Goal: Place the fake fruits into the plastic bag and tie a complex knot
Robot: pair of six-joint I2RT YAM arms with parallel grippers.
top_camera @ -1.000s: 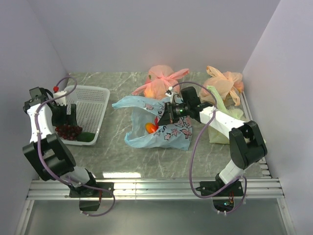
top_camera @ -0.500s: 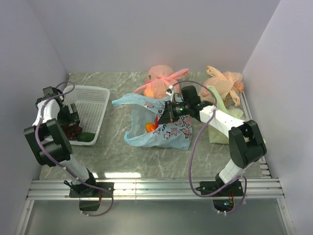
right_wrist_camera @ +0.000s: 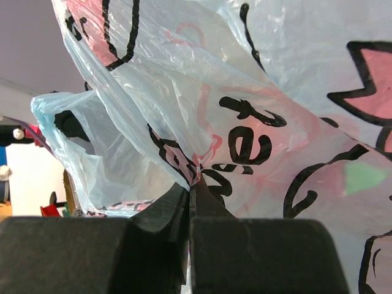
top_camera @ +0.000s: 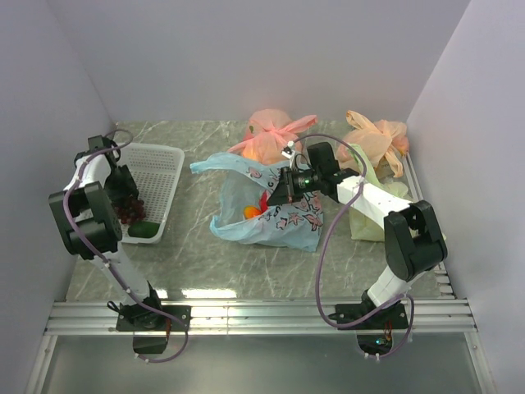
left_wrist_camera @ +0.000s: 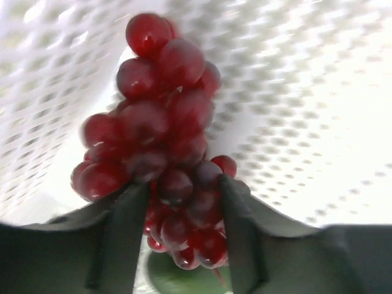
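Bag (top_camera: 275, 223) was seen lying on the table (top_camera: 189, 263) at its middle, and only part of the job looked done. An orange fruit (top_camera: 252, 213) and a red one (top_camera: 262, 200), taken for the dragon fruit, showed through the film. Its edge was pinched tight between the closed fingers of the right gripper (right_wrist_camera: 190, 187), and the mouth was judged to be held up and open toward the left. One handle (top_camera: 210, 168) was trailed loose to the far left, so no knot had been started. The bag's long axis was read as running from far left to near right. Over in the basket (top_camera: 166, 153), the grapes (left_wrist_camera: 162, 138) were clamped low down by the left gripper (left_wrist_camera: 182, 196), its fingers closed in on the bunch from both sides. In the wrist view the bunch stood lengthwise away from the fingers, its tip pointing away from the wrist. A green fruit (top_camera: 144, 231) lay beneath it, not yet picked. Two fruits to move and the whole tie were judged to be left.
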